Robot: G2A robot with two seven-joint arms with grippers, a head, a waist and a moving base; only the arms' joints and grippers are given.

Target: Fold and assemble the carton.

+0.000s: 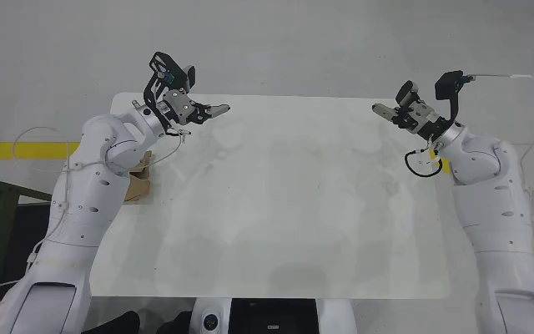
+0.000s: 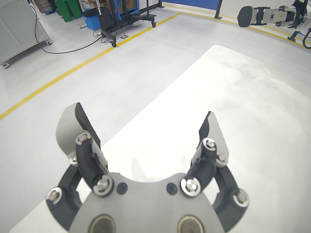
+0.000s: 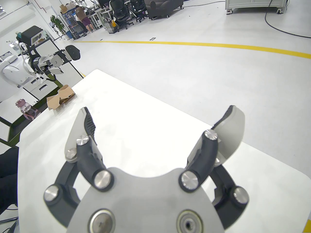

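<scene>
A brown cardboard carton (image 1: 139, 178) lies at the left edge of the white table (image 1: 275, 200), partly hidden under the left arm; the right wrist view shows the carton (image 3: 60, 96) crumpled, with loose flaps. My left gripper (image 1: 219, 109) hangs open above the table's far left corner, with nothing between its fingers (image 2: 81, 120). My right gripper (image 1: 380, 108) is open above the far right corner, also holding nothing. The left wrist view shows the right gripper (image 2: 244, 16) far off across the table.
The table (image 2: 218, 103) surface between the two arms is bare white. Grey floor with a yellow line (image 1: 33, 150) lies beyond the left edge. A pink bottle (image 3: 24, 109) stands on a lower surface past the carton.
</scene>
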